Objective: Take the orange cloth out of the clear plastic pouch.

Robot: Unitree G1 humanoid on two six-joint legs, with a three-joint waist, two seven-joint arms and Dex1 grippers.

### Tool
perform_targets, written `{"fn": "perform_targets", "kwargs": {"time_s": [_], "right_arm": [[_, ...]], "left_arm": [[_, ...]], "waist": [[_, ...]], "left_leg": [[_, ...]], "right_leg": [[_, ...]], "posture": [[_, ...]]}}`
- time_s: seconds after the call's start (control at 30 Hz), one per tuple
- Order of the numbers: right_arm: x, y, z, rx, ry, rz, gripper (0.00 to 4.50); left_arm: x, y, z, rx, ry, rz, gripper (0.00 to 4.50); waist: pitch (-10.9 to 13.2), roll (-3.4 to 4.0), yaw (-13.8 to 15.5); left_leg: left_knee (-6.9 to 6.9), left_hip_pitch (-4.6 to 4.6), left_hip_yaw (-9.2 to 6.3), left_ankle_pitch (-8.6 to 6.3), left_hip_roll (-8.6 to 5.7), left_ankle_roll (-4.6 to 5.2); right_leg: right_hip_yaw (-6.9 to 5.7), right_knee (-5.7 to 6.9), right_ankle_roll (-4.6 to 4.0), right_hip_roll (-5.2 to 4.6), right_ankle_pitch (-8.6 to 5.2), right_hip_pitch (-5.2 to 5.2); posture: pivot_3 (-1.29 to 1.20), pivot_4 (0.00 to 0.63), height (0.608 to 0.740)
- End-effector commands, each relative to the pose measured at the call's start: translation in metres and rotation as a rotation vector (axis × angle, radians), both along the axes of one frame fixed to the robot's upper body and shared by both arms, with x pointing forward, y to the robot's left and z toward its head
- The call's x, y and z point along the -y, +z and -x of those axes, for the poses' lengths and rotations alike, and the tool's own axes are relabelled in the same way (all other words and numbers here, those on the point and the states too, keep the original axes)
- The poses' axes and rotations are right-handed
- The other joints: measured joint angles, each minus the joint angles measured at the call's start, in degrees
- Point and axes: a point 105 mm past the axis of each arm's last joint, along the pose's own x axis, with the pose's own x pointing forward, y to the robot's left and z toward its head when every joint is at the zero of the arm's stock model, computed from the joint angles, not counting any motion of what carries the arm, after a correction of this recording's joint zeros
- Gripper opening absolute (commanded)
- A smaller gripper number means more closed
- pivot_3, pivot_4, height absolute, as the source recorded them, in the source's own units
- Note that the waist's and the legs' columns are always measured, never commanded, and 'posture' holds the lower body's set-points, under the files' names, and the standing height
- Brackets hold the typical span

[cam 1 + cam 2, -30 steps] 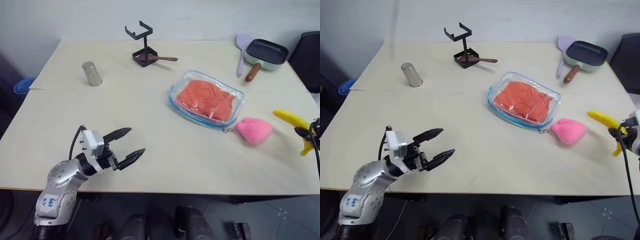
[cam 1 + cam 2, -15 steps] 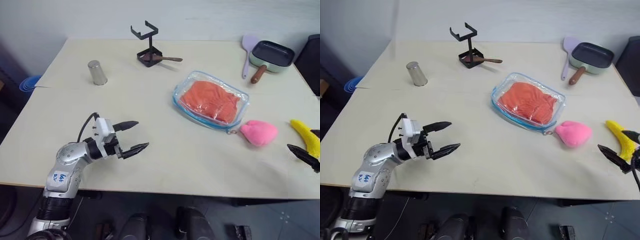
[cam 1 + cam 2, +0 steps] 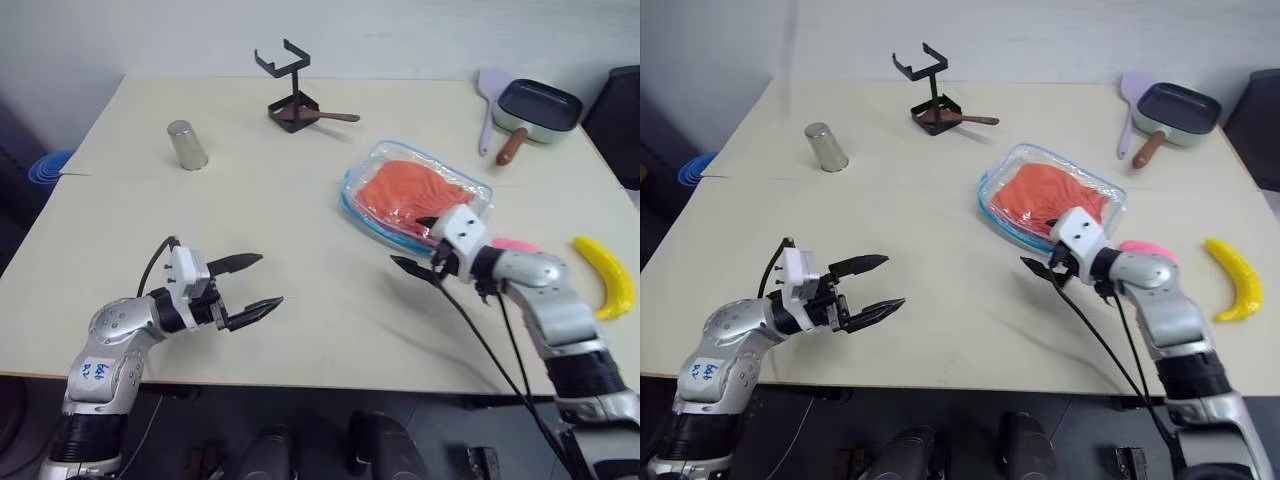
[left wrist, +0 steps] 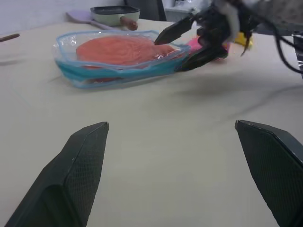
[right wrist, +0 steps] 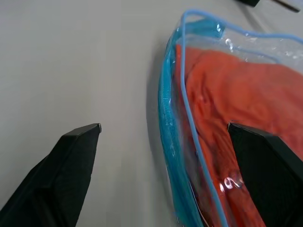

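Note:
The clear plastic pouch [image 3: 470, 190] with light blue trim lies flat right of the table's middle. The orange cloth [image 3: 400, 190] is inside it, wrinkled and filling most of the bag. My right gripper [image 3: 415, 245] is open at the pouch's near edge. In the right wrist view the blue-trimmed edge [image 5: 173, 142] runs between its spread fingers, with the cloth [image 5: 246, 94] just beyond. My left gripper [image 3: 270, 280] hovers open and empty over the front left of the table, well apart from the pouch [image 4: 118, 71], pointing toward it.
A pink plush lump [image 3: 515, 243] sits partly behind my right arm, and a banana [image 3: 605, 275] lies near the right edge. At the back stand a metal cup [image 3: 186, 145], a black stand [image 3: 285, 85], a purple spatula [image 3: 488, 95] and a frying pan [image 3: 537, 105].
My right gripper let go of the banana at the table's right edge, opened, and swung left to the pouch's near edge. The left gripper stayed open in about the same place.

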Motion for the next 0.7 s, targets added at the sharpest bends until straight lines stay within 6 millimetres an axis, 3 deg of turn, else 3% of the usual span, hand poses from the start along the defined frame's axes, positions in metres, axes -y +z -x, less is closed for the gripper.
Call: {"fn": "perform_targets", "kwargs": {"time_s": [0.03, 0.17, 0.33, 0.47, 0.6, 0.7], "right_arm": [[-0.001, -0.004, -0.017, 0.061, -0.030, 0.075, 4.09], [-0.007, 0.003, -0.028, 0.137, -0.014, 0.104, 2.94], [-0.015, 0.000, -0.028, 0.135, 0.051, 0.101, 1.31], [-0.043, 0.005, -0.002, 0.094, 0.324, 0.038, 0.06], [-0.063, 0.009, 0.037, 0.057, 0.566, 0.008, 0.02], [-0.064, 0.010, 0.050, 0.044, 0.568, 0.007, 0.02]], "left_arm": [[-0.002, 0.016, 0.016, 0.057, -0.022, 0.012, 4.50], [-0.002, 0.020, 0.035, 0.052, -0.056, 0.028, 4.50], [-0.003, 0.021, 0.036, 0.053, -0.042, 0.022, 4.50], [-0.011, 0.023, 0.034, 0.065, 0.024, 0.028, 4.50], [-0.020, 0.022, 0.036, 0.061, 0.065, 0.032, 4.50], [-0.026, 0.019, 0.040, 0.054, 0.085, 0.029, 4.50]], "waist": [[-0.01, -0.01, -0.24], [-0.03, -0.04, -0.58], [-0.03, -0.04, -0.73], [-0.02, -0.04, -1.45], [-0.02, -0.03, -1.68], [-0.02, -0.03, -1.42]], "left_leg": [[0.10, -0.14, -0.09, 0.00, 0.00, 0.01], [0.34, -0.23, -0.21, -0.01, 0.03, 0.03], [0.47, -0.24, -0.26, -0.02, 0.03, 0.03], [0.40, -0.25, -0.26, -0.02, 0.07, 0.03], [0.35, -0.24, -0.25, -0.04, 0.18, 0.01], [0.36, -0.25, -0.28, -0.05, 0.19, 0.01]], "right_leg": [[-0.07, 0.00, 0.01, -0.02, 0.01, -0.07], [-0.13, 0.03, 0.03, -0.03, 0.02, -0.02], [-0.14, 0.04, 0.03, -0.04, 0.02, -0.01], [-0.16, 0.11, 0.03, 0.00, 0.02, -0.01], [-0.17, 0.10, 0.03, 0.07, 0.02, -0.02], [-0.18, 0.09, 0.03, 0.07, 0.02, -0.02]], "posture": [[0.00, 0.150, 0.740], [0.00, 0.150, 0.740], [0.00, 0.150, 0.740], [0.00, 0.150, 0.740], [0.00, 0.150, 0.740], [0.00, 0.150, 0.740]]}}
